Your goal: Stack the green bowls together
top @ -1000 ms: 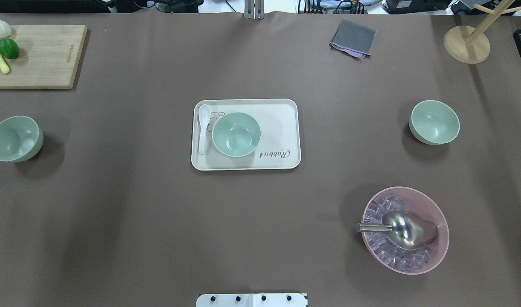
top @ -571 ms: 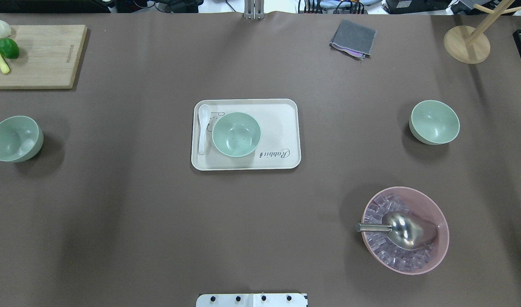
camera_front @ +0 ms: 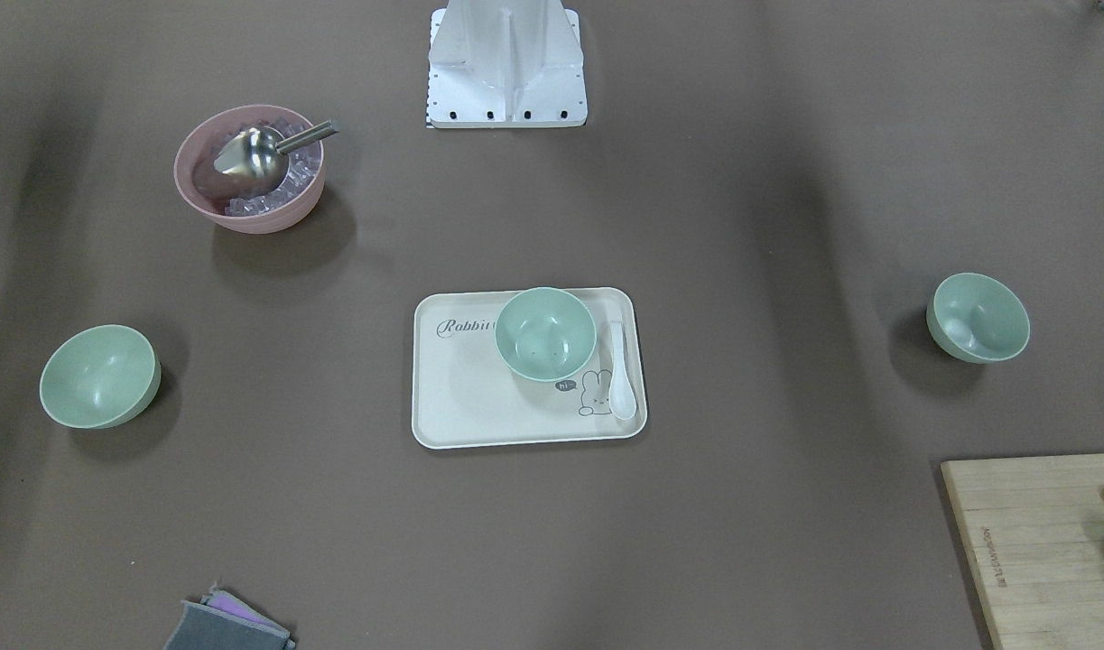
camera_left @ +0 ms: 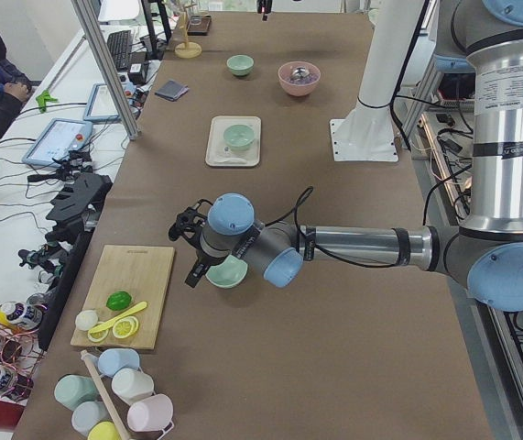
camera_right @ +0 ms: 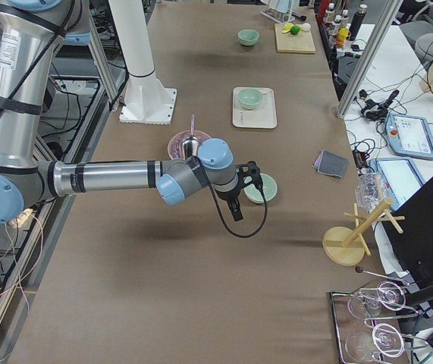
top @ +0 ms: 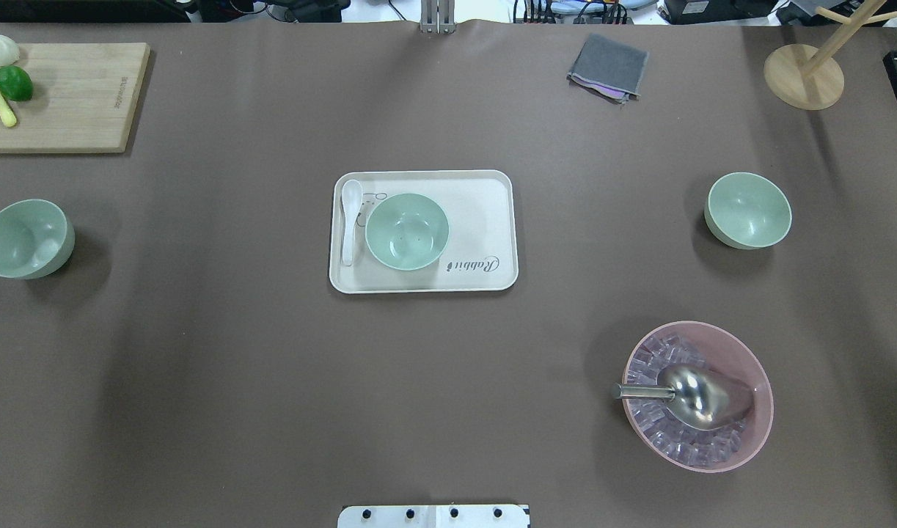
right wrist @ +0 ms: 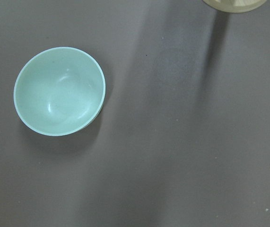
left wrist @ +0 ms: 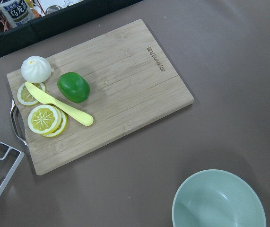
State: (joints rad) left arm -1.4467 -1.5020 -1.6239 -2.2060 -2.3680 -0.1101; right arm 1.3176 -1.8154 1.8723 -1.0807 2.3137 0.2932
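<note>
Three pale green bowls stand apart on the brown table. One green bowl (top: 407,231) sits on the cream tray (top: 485,213) in the middle. A second green bowl (top: 26,238) is at the far left; it also shows in the left wrist view (left wrist: 219,201). A third green bowl (top: 747,210) is at the right; it also shows in the right wrist view (right wrist: 59,91). My left gripper (camera_left: 192,261) hovers above and beside the left bowl (camera_left: 227,272). My right gripper (camera_right: 239,199) hovers beside the right bowl (camera_right: 261,188). Both grippers are open.
A white spoon (top: 350,220) lies on the tray beside the bowl. A pink bowl (top: 741,440) with ice and a metal scoop stands at the front right. A cutting board (top: 74,95) with fruit is back left. A grey cloth (top: 608,66) and a wooden stand (top: 804,75) are at the back right.
</note>
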